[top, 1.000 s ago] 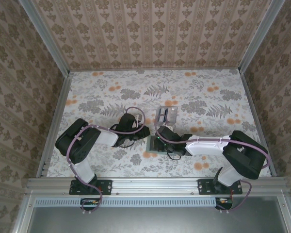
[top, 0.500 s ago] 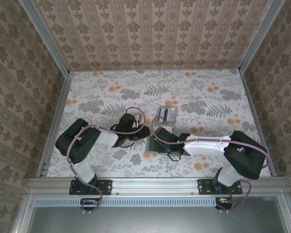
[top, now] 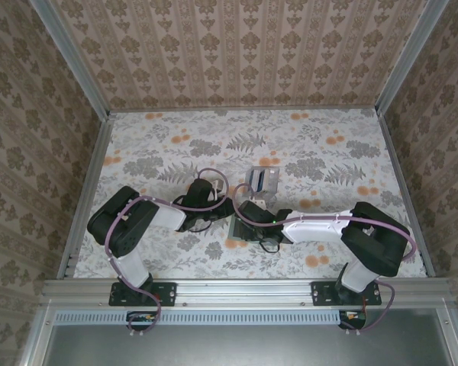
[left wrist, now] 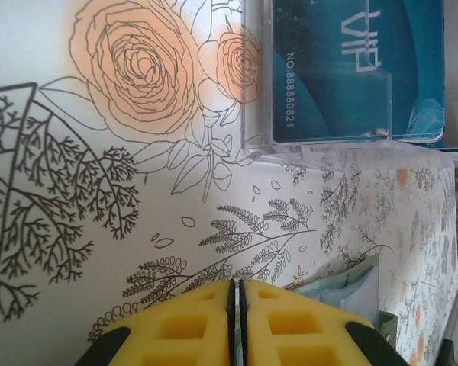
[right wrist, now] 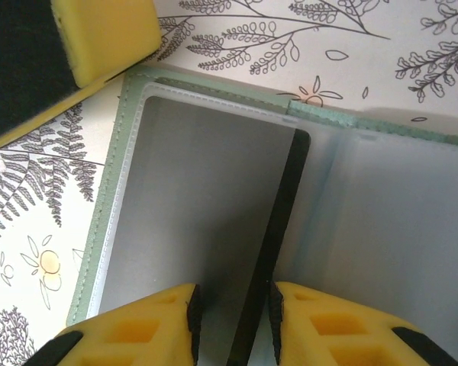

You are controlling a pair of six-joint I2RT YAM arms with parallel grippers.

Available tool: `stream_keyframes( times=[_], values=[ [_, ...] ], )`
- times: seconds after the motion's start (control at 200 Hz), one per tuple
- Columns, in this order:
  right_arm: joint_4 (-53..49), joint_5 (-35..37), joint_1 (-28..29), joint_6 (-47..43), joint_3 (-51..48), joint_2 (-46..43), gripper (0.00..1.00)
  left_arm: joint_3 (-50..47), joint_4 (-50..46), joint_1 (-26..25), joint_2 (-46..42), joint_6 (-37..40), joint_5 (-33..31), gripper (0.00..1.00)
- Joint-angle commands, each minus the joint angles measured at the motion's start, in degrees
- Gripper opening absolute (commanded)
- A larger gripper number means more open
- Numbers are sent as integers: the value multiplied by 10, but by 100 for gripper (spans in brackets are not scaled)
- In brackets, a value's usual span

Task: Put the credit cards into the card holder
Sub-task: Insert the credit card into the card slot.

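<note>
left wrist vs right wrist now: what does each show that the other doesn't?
Left wrist, not right wrist: the clear card rack with a blue VIP card in it.
Right wrist, not left wrist: the right end effector part open and empty over the pale green card wallet, sleeves open.
Both: the floral cloth, the wallet (a corner in left wrist), and the left end effector, shut, apparently the yellow pad at right wrist's top left.

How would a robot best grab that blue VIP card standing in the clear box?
Probably by its top edge, coming straight down from above. The blue card stands upright in the clear box, whose walls cover its lower part; a strip along the top rises bare above the front wall, so jaws could pinch both faces there.
</note>
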Motion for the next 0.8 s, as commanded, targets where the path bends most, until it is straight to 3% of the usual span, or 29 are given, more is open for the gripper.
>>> stream_keyframes(
  times=[0.0,0.15,0.44,0.705,0.795],
  values=[
    [24,-14,5,-8,11,5,31,-38,-139,-2,51,11,-32,13],
    [34,-16,5,-16,11,3,29,-38,-133,-1,55,9,-27,13],
    [-22,2,10,-9,-11,-62,36,-42,-133,-1,50,9,-32,14],
    [-55,36,9,51,-82,-149,47,-45,-129,-2,50,8,-31,16],
    [-64,52,9,77,-95,-154,58,-43,-132,-1,49,9,-32,17]
  ],
)
